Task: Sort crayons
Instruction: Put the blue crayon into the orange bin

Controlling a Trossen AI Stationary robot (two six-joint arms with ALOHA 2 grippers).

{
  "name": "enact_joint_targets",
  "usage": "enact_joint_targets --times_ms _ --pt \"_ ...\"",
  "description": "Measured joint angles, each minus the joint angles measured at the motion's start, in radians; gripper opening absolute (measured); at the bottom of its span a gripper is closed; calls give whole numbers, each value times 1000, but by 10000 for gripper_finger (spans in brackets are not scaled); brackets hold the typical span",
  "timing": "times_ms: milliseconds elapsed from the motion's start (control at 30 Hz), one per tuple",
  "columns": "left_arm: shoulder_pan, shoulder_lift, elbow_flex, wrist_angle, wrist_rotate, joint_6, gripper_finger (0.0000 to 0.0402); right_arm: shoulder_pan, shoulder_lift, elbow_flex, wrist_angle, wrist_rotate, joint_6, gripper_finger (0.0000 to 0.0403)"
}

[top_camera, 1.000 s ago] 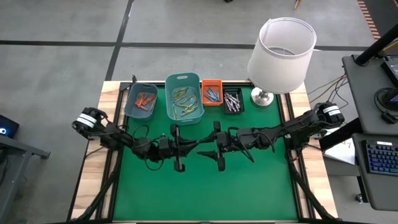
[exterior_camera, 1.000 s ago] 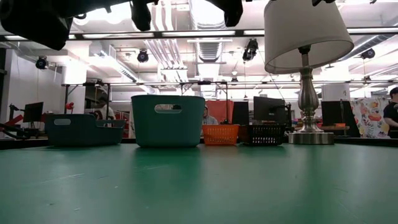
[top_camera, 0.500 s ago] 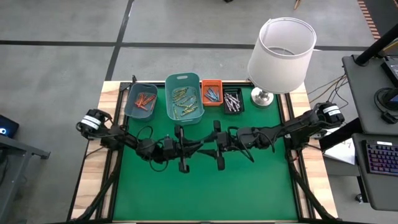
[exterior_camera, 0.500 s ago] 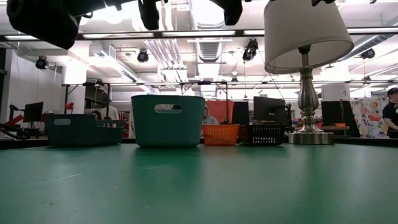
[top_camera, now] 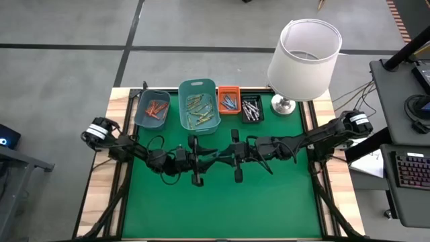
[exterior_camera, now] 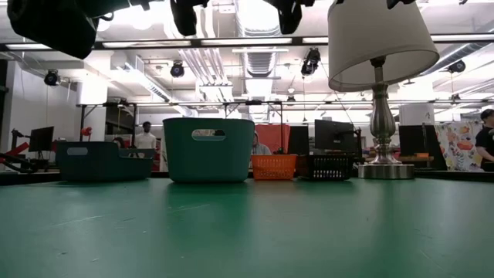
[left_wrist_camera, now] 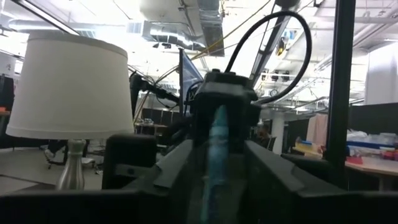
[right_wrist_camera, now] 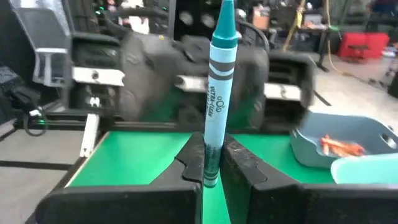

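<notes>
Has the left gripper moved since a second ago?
Yes. In the high view the left gripper has shifted slightly toward the right gripper, judged against the teal bin behind it.

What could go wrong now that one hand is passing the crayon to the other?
The right hand pinches only the bottom end of the blue paper-wrapped crayon, so it might tilt or slip. The left hand sits very close opposite, so the two could bump. The orange bin holding other blue crayons is small, so a drop could miss.

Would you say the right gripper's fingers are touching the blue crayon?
Touching: in the right wrist view, the right gripper is clamped on the blue crayon, both fingers pressed against its lower end.
</notes>
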Motion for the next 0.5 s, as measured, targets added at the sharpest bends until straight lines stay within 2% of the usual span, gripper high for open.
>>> enact_joint_targets --times_ms 100,233,367,500 --pt "0 -28 -16 0 -1 2 145 -19 -19 1 -48 29 26 20" --pt "0 -99 -75 0 -2 4 170 -53 -50 1 -144 121 46 19" --pt "0 -203 -158 0 -4 6 177 -122 -65 46 -350 244 73 19" --pt "0 -315 -240 -1 -42 15 174 -214 -28 142 -529 265 95 18"
